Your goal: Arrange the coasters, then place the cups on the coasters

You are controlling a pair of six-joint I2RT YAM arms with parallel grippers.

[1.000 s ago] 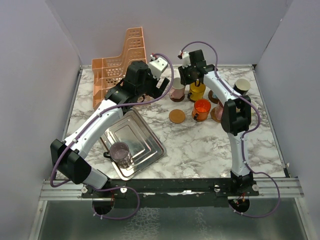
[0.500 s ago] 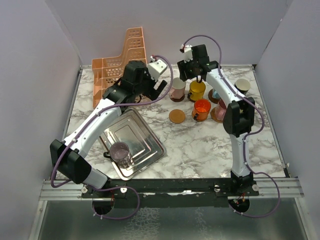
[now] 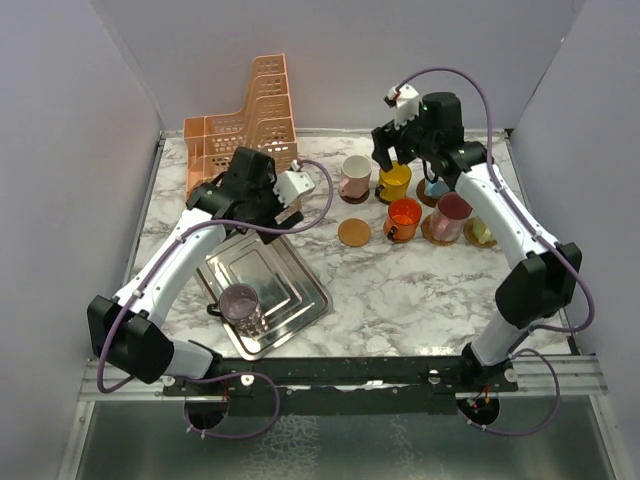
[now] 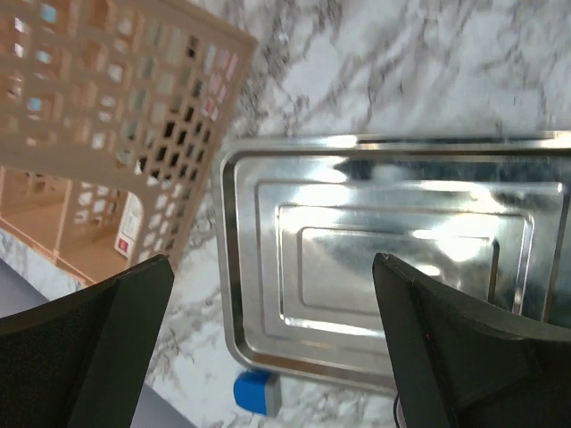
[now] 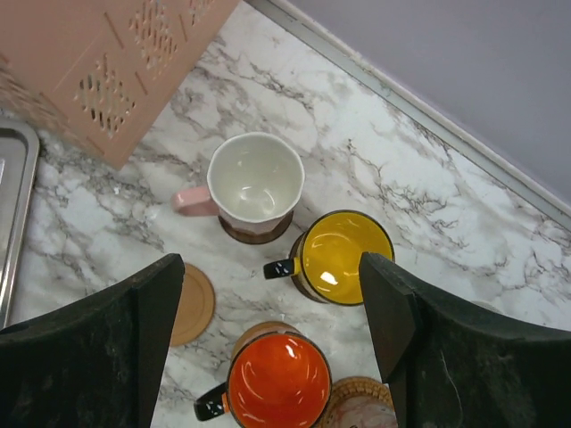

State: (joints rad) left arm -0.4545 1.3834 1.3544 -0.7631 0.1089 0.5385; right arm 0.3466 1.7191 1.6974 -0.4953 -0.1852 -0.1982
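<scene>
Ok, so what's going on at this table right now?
Two robot arms are setting cups on wooden coasters. The right arm hovers with open, empty jaws over the yellow cup, which sits on a coaster beside the pink-handled white cup, also on one. One coaster lies bare. The left arm holds its open, empty jaws above the silver tray, where a grey-purple cup stands.
</scene>
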